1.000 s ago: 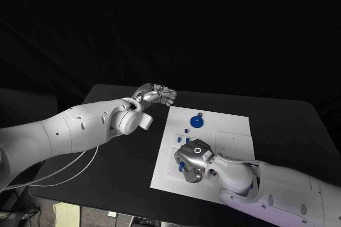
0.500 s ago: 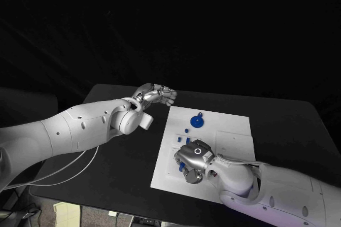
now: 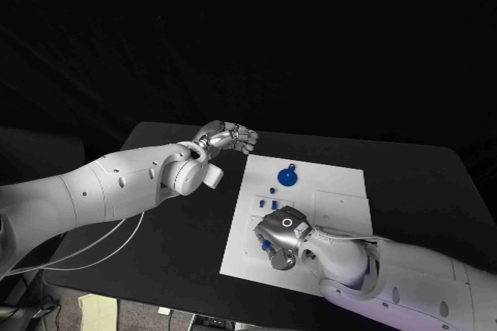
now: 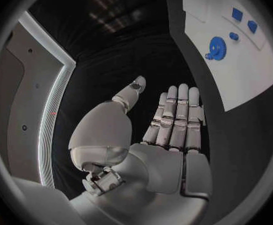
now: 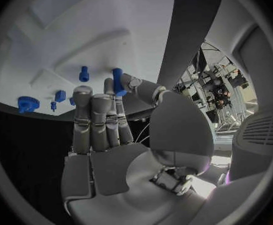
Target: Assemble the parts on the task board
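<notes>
The white task board (image 3: 342, 180) lies in the middle of the black table. A blue gear (image 3: 287, 177) stands on its far part, with small blue parts (image 3: 268, 202) just nearer. My right hand (image 3: 281, 234) hovers over the board's near left area. In the right wrist view it pinches a blue peg (image 5: 118, 82) between thumb and fingertips. Another blue peg (image 5: 84, 74) stands in the board (image 5: 80, 30) beyond, near the gear (image 5: 28, 104). My left hand (image 3: 230, 138) floats off the board's far left corner, fingers (image 4: 174, 115) straight and holding nothing.
Bare black table (image 3: 176, 230) spreads left of the board and beyond it. A white cable (image 3: 98, 255) hangs under my left arm near the table's left edge. Shallow recesses (image 3: 342, 202) mark the board's right half.
My right hand has crept slightly toward the board's near edge with the peg. The left hand has stayed in place.
</notes>
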`<action>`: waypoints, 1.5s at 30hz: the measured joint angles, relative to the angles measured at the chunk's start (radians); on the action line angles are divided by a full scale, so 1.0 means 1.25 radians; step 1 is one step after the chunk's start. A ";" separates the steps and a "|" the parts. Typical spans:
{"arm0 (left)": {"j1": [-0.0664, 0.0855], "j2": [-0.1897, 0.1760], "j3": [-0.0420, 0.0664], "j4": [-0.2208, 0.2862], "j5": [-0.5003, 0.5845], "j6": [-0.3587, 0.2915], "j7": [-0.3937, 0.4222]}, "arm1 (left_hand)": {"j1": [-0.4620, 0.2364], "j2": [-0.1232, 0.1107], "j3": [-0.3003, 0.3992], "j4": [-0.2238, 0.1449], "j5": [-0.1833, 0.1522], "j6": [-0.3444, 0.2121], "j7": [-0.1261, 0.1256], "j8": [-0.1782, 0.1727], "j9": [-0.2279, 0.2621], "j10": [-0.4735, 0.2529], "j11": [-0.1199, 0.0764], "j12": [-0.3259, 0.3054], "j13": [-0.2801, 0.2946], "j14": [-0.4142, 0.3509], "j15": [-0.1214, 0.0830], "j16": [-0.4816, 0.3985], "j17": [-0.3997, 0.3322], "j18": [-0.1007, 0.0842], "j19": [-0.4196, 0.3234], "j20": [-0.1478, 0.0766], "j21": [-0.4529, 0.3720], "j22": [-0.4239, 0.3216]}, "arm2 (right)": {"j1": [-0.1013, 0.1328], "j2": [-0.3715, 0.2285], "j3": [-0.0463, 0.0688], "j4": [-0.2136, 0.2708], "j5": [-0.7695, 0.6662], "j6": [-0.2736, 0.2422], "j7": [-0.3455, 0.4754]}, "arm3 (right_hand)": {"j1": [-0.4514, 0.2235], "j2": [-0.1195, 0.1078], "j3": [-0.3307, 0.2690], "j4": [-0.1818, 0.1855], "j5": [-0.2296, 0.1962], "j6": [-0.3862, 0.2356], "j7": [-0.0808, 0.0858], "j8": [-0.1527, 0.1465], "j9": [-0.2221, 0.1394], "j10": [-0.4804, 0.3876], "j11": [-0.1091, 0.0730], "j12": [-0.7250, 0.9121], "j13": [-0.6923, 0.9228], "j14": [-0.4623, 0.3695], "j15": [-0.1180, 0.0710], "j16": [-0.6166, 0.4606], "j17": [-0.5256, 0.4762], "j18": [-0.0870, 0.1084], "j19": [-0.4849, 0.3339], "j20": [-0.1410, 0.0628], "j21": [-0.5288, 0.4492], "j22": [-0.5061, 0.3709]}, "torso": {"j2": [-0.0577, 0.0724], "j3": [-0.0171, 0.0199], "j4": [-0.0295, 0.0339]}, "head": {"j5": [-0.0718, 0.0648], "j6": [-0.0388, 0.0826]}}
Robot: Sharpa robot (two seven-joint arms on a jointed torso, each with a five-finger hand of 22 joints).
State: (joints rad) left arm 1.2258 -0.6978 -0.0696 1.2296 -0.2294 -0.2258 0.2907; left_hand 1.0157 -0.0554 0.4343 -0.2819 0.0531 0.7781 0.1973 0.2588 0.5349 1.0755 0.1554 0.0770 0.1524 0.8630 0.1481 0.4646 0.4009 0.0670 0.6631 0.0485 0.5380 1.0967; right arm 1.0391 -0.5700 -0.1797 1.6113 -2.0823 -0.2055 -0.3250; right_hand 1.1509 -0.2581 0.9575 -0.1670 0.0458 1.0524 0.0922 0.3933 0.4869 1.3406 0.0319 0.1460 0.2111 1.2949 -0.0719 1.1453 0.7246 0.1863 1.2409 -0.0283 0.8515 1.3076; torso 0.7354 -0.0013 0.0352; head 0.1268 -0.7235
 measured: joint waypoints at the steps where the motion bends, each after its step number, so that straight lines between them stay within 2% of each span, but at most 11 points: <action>1: 0.000 0.000 0.000 0.000 0.000 0.000 0.000 | 0.000 0.000 0.000 0.000 0.000 0.000 0.000 0.000 0.000 0.000 0.000 0.000 0.000 0.000 0.000 0.000 0.000 0.000 0.000 0.000 0.000 0.000 | 0.000 0.001 0.000 0.000 -0.001 0.001 -0.001 | 0.000 0.000 0.000 0.000 0.000 0.002 0.001 0.000 0.000 0.000 0.000 0.000 0.000 0.000 0.000 0.000 0.000 0.000 0.000 0.000 0.000 0.000 | 0.000 0.0000 0.0001 | 0.000 0.000; 17: 0.000 0.000 0.000 0.000 0.000 0.000 -0.001 | 0.000 0.000 0.000 0.000 0.000 -0.001 0.001 0.000 -0.001 0.000 0.000 0.000 0.000 0.000 0.000 0.000 0.000 -0.004 0.000 0.000 0.000 0.001 | 0.001 0.005 -0.003 0.000 -0.002 0.001 -0.005 | 0.000 0.000 0.003 -0.004 0.000 0.002 0.001 0.003 0.000 0.000 0.000 0.001 0.000 0.000 0.000 0.000 0.000 0.000 -0.001 0.001 0.000 0.000 | 0.000 -0.0002 0.0007 | -0.002 0.001; 19: 0.000 0.000 0.000 -0.001 0.000 0.000 -0.001 | 0.000 0.000 0.000 0.000 0.000 -0.003 0.003 0.000 -0.001 0.000 0.000 0.000 0.000 0.000 0.000 0.000 0.001 -0.004 0.000 0.000 0.000 0.001 | 0.001 0.004 -0.003 0.000 0.002 0.000 -0.005 | -0.009 -0.018 0.005 -0.004 0.000 0.002 0.002 0.003 0.000 -0.001 0.000 -0.001 0.002 0.000 0.001 0.000 0.000 0.000 -0.008 0.003 0.000 0.000 | 0.000 -0.0002 0.0007 | -0.002 0.001; 22: 0.000 0.000 0.000 -0.001 0.000 0.000 -0.001 | 0.000 0.000 0.000 0.000 0.000 -0.003 0.003 0.000 -0.001 0.000 0.000 0.000 0.000 0.000 0.000 0.000 0.001 -0.005 0.000 0.000 0.000 0.001 | 0.001 0.003 -0.003 0.001 0.007 -0.003 -0.004 | -0.026 -0.031 -0.014 -0.012 0.010 -0.005 0.009 -0.005 0.001 -0.009 0.009 -0.012 0.001 -0.001 0.002 0.000 -0.001 0.001 -0.012 0.006 0.000 0.000 | 0.000 -0.0002 0.0007 | -0.002 0.002; 25: 0.000 0.000 0.000 -0.001 0.000 0.000 -0.001 | 0.000 0.000 0.000 0.000 0.000 -0.003 0.003 0.000 -0.001 0.000 0.000 0.000 -0.001 0.000 0.000 0.000 0.001 -0.005 0.000 0.000 0.000 0.001 | 0.000 0.001 -0.005 0.001 0.016 -0.010 -0.003 | -0.065 -0.033 -0.065 -0.044 0.013 -0.027 0.018 -0.021 -0.004 -0.029 0.017 -0.027 -0.005 -0.008 0.008 0.000 -0.002 0.011 -0.021 0.010 0.003 0.000 | 0.000 -0.0002 0.0007 | -0.002 0.002; 27: 0.000 0.000 0.000 -0.001 0.000 0.000 -0.001 | 0.000 0.000 0.000 0.000 0.000 -0.003 0.003 0.000 -0.001 0.000 0.000 0.000 -0.001 0.000 0.000 0.000 0.001 -0.005 0.000 0.000 0.000 0.001 | 0.000 0.001 -0.006 0.001 0.020 -0.013 -0.003 | -0.081 -0.034 -0.087 -0.058 0.013 -0.041 0.023 -0.028 -0.006 -0.041 0.021 -0.034 -0.009 -0.013 0.010 0.000 -0.003 0.012 -0.022 0.010 0.003 0.000 | 0.000 -0.0002 0.0004 | -0.002 0.002; 31: 0.000 0.000 0.000 -0.001 0.000 0.001 -0.001 | 0.000 0.000 0.000 0.000 0.000 -0.003 0.003 0.000 -0.001 0.000 0.000 0.000 -0.001 0.000 0.000 0.000 0.000 -0.006 0.000 0.000 0.000 0.001 | -0.001 0.001 -0.006 0.001 0.030 -0.025 -0.002 | -0.101 -0.036 -0.127 -0.081 0.007 -0.081 0.043 -0.048 -0.011 -0.079 0.035 -0.056 -0.019 -0.016 0.025 0.000 -0.003 0.012 -0.032 0.011 0.003 0.000 | 0.000 -0.0002 0.0002 | -0.002 0.002; 38: 0.000 0.000 0.000 -0.004 0.000 0.004 -0.001 | -0.004 -0.004 0.000 0.000 0.000 -0.004 0.002 0.000 -0.002 0.000 0.000 0.000 -0.002 0.000 0.000 -0.003 0.001 -0.007 0.000 0.000 -0.003 0.002 | -0.001 0.000 -0.006 0.001 0.038 -0.045 -0.002 | -0.101 -0.036 -0.129 -0.083 0.007 -0.092 0.049 -0.052 -0.011 -0.091 0.042 -0.059 -0.023 -0.018 0.028 0.000 -0.004 0.011 -0.033 0.012 0.003 0.000 | 0.000 0.0001 0.0004 | -0.002 0.003; 45: 0.000 0.000 0.000 -0.004 0.000 0.006 -0.001 | -0.004 -0.004 0.000 0.000 0.000 -0.005 0.000 0.000 -0.002 0.000 0.000 0.000 -0.003 0.000 0.000 -0.003 0.002 -0.004 0.000 0.000 -0.003 0.002 | 0.000 -0.008 -0.006 0.004 0.042 -0.060 -0.004 | -0.101 -0.036 -0.128 -0.081 0.007 -0.094 0.048 -0.052 -0.011 -0.093 0.044 -0.059 -0.023 -0.019 0.028 0.000 -0.004 0.011 -0.037 0.011 0.003 0.000 | 0.000 0.0001 0.0006 | -0.002 0.003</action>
State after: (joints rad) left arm 1.2258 -0.6983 -0.0696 1.2246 -0.2293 -0.2183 0.2893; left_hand 1.0104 -0.0607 0.4344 -0.2819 0.0531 0.7714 0.1978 0.2587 0.5328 1.0755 0.1554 0.0770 0.1489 0.8630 0.1481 0.4606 0.4035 0.0619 0.6631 0.0484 0.5340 1.0995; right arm 1.0392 -0.5798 -0.1877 1.6165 -2.0298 -0.2809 -0.3295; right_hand 1.0242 -0.3028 0.7978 -0.2687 0.0543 0.9347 0.1519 0.3279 0.4731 1.2238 0.0875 0.0722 0.1819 1.2716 -0.0371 1.1454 0.7199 0.1995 1.1946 -0.0142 0.8554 1.3073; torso 0.7354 -0.0012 0.0360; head 0.1247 -0.7192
